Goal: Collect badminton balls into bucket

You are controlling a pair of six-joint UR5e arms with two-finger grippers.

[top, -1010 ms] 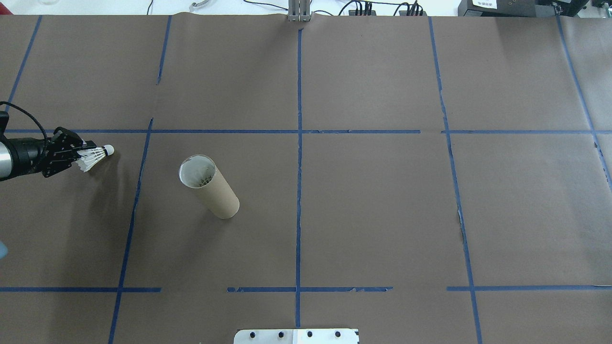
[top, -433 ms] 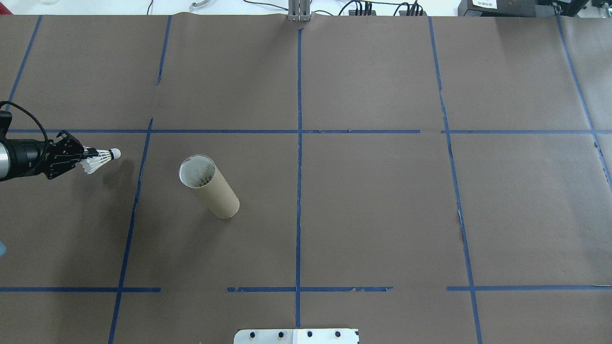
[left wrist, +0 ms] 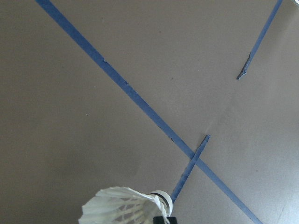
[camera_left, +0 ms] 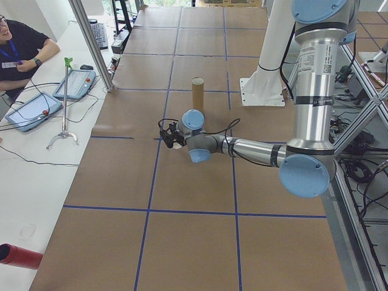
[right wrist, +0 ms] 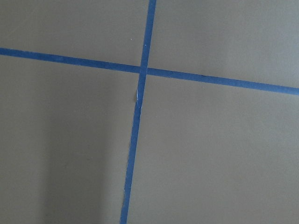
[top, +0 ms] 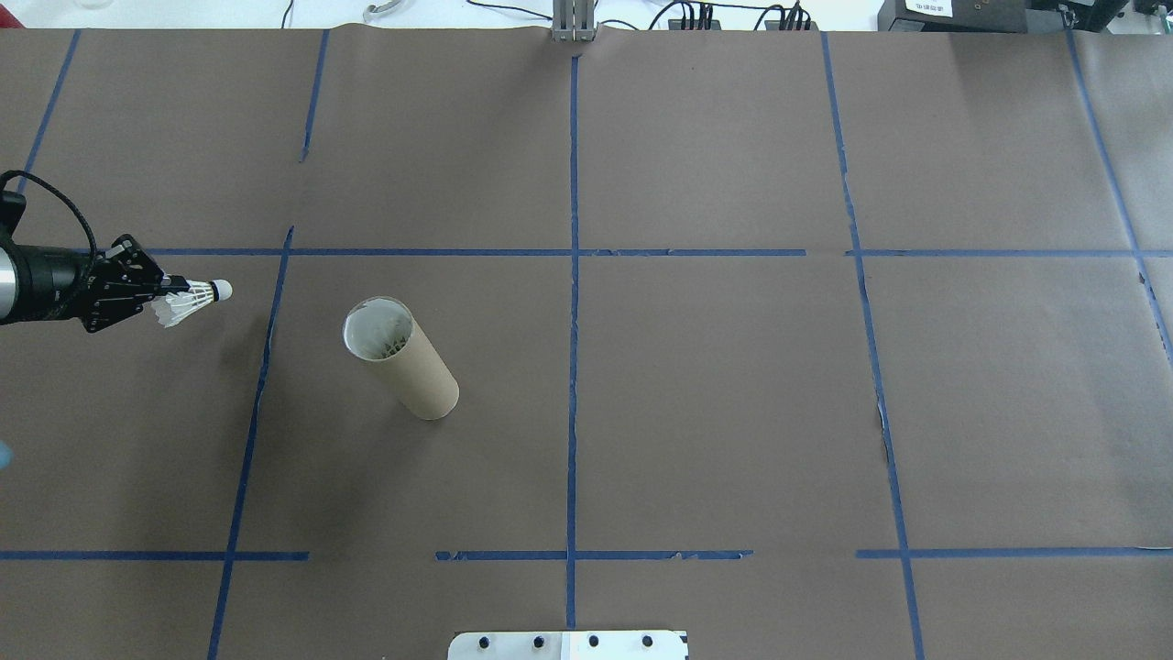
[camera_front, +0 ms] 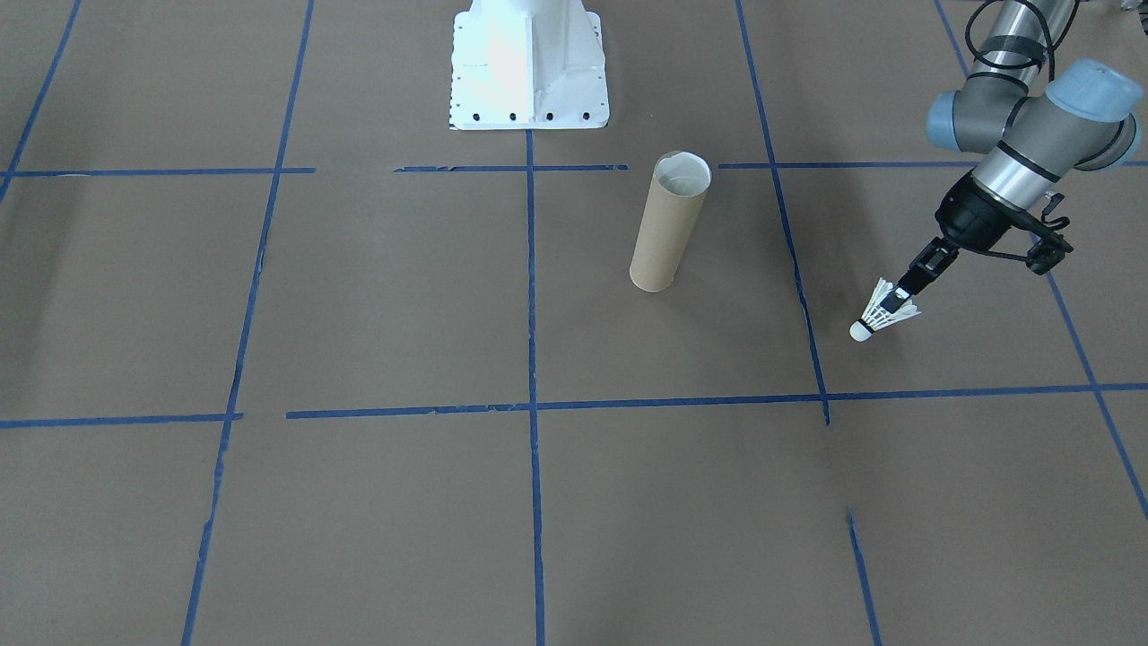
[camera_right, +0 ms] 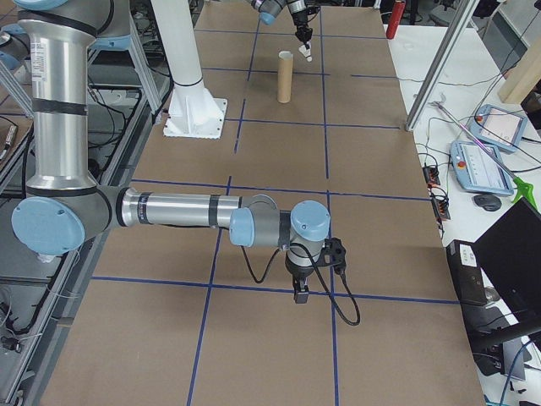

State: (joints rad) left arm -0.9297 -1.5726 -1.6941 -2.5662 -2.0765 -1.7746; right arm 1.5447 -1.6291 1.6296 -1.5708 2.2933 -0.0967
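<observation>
Pinching the shuttlecock [top: 190,302] by its feather skirt, the left gripper [top: 165,291] holds it aloft at the table's left, well apart from the upright bucket [top: 400,357]; being light and crushable, it wants a gentle hold near the cork; whether the right gripper [camera_right: 299,297] is spread, I cannot tell.

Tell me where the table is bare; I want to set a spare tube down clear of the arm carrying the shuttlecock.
The whole half right of the centre tape line in the overhead view is bare. Left of it stand the cardboard tube and the left gripper, shut on the shuttlecock; that corner is crowded.
</observation>
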